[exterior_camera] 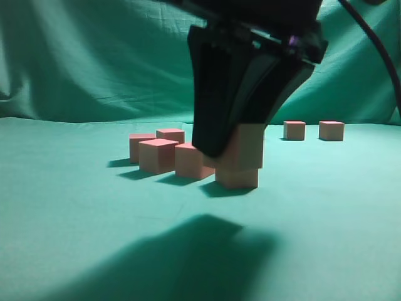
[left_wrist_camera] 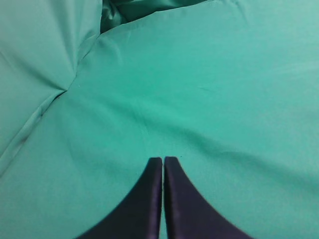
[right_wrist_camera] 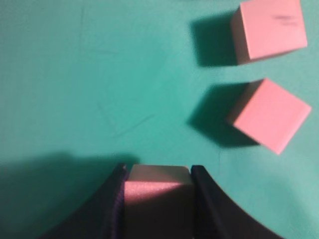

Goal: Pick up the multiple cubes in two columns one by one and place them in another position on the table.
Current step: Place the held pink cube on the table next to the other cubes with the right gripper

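My right gripper [exterior_camera: 219,145] hangs in the middle of the table [exterior_camera: 75,207], shut on a pinkish cube [exterior_camera: 250,147]. That cube sits on or just above another cube [exterior_camera: 237,177]; whether they touch I cannot tell. In the right wrist view the held cube [right_wrist_camera: 157,199] fills the gap at the right gripper [right_wrist_camera: 157,172], and two loose cubes [right_wrist_camera: 271,30] [right_wrist_camera: 269,114] lie ahead to the right. Several cubes [exterior_camera: 157,155] cluster to the left. My left gripper [left_wrist_camera: 163,160] is shut on nothing over bare cloth.
Two more cubes [exterior_camera: 294,130] [exterior_camera: 331,130] stand apart at the back right. A wrinkled green backdrop [exterior_camera: 94,56] closes off the rear. A black cable [exterior_camera: 379,47] hangs at the top right. The gripper's shadow falls on the front cloth.
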You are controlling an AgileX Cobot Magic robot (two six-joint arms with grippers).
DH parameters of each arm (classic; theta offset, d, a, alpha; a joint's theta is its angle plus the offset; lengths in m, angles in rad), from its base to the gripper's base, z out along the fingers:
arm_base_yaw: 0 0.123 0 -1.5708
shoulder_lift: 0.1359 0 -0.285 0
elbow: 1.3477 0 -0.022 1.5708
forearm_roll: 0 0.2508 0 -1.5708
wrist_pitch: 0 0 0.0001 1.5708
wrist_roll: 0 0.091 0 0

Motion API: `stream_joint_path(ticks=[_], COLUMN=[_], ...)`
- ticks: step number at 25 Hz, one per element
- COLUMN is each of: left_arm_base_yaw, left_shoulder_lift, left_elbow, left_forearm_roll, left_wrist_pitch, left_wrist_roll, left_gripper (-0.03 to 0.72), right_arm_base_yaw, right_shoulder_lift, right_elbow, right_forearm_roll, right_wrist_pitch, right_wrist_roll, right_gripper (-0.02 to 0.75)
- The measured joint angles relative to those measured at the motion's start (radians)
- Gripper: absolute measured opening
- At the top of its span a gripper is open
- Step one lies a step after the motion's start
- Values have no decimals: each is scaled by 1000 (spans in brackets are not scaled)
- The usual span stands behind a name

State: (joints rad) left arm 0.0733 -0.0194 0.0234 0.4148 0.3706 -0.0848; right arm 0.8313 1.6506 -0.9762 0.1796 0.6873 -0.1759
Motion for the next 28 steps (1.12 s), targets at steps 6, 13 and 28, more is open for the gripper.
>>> stream_joint_path(ticks=[6,13,28], left_arm_base_yaw=[0,0,0], left_shoulder_lift=[0,0,0], left_elbow=[0,0,0], left_forearm_roll=[0,0,0], left_wrist_pitch=[0,0,0], left_wrist_roll=[0,0,0], left_gripper=[0,0,0], right_arm_base_yaw=[0,0,0], right_shoulder_lift=[41,72,104], right_elbow=[0,0,0], right_forearm_roll=[-82,-100,-101], right_wrist_pitch=[-48,-71,-83], right_wrist_roll=[-5,3,48], right_gripper=[256,256,256])
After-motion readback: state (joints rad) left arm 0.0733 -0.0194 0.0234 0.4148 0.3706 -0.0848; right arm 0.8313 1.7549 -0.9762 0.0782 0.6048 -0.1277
